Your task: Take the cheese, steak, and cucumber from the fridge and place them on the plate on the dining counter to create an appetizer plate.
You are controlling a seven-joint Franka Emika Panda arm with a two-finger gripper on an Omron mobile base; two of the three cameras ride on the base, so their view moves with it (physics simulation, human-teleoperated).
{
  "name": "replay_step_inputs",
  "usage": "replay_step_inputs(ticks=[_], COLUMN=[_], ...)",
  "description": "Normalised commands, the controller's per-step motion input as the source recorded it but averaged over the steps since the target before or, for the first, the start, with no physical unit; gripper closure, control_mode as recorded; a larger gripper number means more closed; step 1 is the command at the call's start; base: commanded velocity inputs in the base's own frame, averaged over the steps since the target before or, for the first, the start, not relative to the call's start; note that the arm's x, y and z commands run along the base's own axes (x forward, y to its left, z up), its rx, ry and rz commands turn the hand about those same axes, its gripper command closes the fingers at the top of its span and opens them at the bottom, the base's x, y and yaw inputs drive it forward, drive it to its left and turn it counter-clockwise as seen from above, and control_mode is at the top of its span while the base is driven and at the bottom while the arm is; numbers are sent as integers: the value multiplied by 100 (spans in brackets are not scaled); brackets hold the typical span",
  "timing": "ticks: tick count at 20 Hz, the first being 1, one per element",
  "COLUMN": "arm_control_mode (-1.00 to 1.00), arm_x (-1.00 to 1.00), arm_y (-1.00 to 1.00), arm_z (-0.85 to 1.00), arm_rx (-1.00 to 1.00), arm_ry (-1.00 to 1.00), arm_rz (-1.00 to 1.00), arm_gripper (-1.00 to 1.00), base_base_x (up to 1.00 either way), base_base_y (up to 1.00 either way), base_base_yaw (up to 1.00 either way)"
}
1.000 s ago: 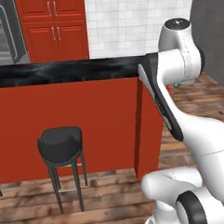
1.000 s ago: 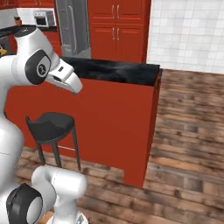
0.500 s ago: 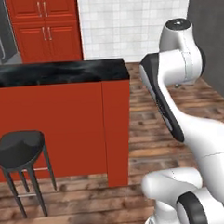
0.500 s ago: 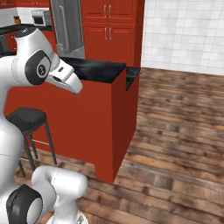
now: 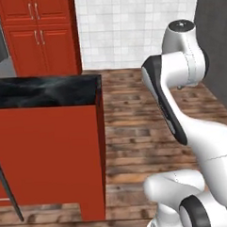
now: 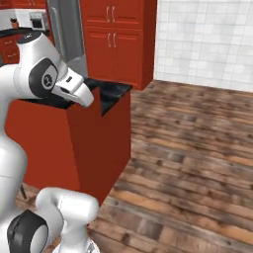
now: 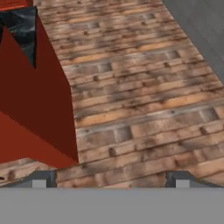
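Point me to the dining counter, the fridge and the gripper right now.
dining counter (image 5: 43, 90), left base view, on its glossy black top.
fridge (image 6: 66, 34), right base view, on its grey steel side.
gripper (image 7: 111, 180), hand view, midway between the two open fingers, over the wood floor.

Base views: looked forward-down from behind arm, left and right, sharing counter (image 5: 43, 88) end and wood floor (image 6: 197, 148). Hand view: faced floor, near counter corner.

Glossy black marbled dining counter (image 5: 43, 90) on matt red panels; worn wood-plank floor (image 5: 135, 133); brushed-steel fridge (image 6: 66, 29).
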Motion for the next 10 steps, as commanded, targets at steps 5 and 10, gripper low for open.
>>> replay_step_inputs(ticks=[5, 10], arm_control_mode=[100, 100], arm_x=[0, 0], arm_y=[0, 0], arm_z=[0, 0], arm_rx=[0, 0], arm_ry=[0, 0], arm_rz=[0, 0], arm_gripper=[-100, -100], base_base_x=[100, 100], base_base_y=[-100, -97], base_base_yaw=[17, 22])
